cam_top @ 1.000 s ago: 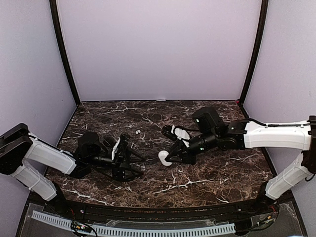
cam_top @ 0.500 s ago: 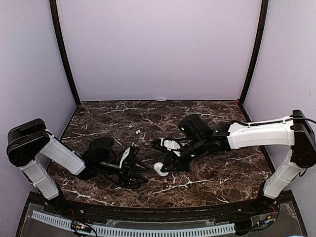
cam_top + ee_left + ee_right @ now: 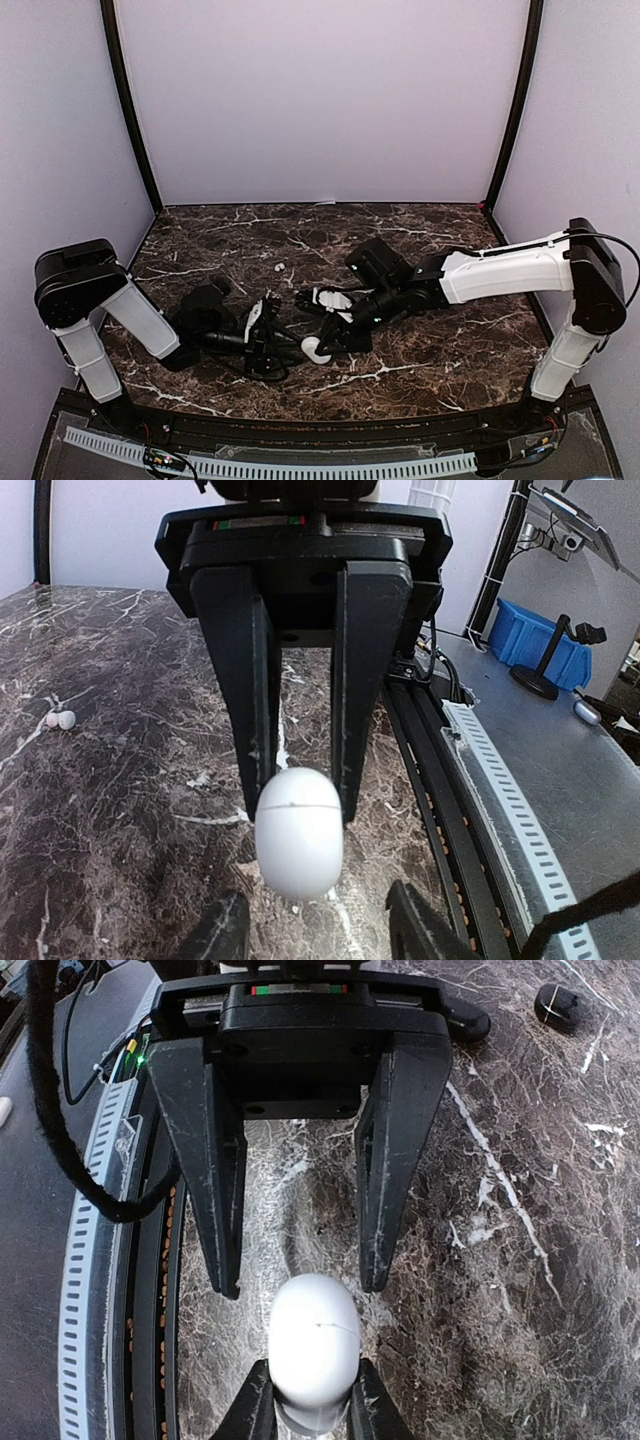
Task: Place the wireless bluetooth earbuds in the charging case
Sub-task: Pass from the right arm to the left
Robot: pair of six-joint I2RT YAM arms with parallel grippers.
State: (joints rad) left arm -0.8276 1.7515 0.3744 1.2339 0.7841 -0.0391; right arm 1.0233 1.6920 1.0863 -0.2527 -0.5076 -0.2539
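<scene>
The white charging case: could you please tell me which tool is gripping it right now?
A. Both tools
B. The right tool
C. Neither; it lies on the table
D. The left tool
B: in the right wrist view the right tool pinches the white charging case between its own fingers, while the left tool facing it stands open and is not closed on it.

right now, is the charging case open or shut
Shut. The charging case shows only a thin closed seam line and no lid gap in both wrist views; the right gripper clamps it.
</scene>
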